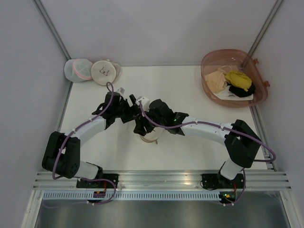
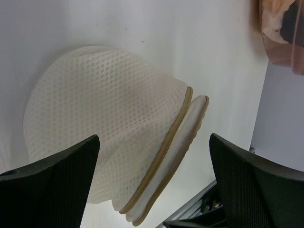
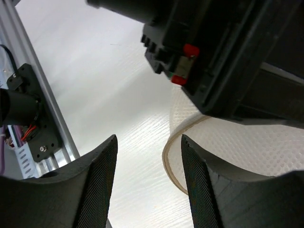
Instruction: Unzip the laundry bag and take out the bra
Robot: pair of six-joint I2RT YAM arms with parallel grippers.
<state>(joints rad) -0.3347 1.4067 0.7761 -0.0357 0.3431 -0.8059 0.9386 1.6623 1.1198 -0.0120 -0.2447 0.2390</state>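
The laundry bag [image 2: 104, 118] lies near the middle of the white table [image 1: 190, 90], right under the 2 grippers that meet above it. Its cream mesh domes up softly and a tan zipper [image 2: 172, 135] runs round the rim. The left gripper [image 2: 153, 142] hovers over it with fingers spread wide and nothing between them. The right gripper [image 3: 148, 142] is parted too and empty, its fingers just beside the bag's edge. From where I stand the bag looks featherlight and limp, the mesh likely to bunch and slide on the smooth top. I would pin the stiffer zipper tape at the rim with 1 gripper and draw the slider with the other. The slider itself I cannot find in any view, nor can I tell whether the zip is shut. A mustard yellow garment, soft and crumpled, sits on top of other garments in the pink basket [image 1: 227, 51] at the far right, well apart from the bag. No brand or readable writing shows. The sole mark is a black bra drawing on a like disc bag [image 1: 103, 72] in the far left corner.
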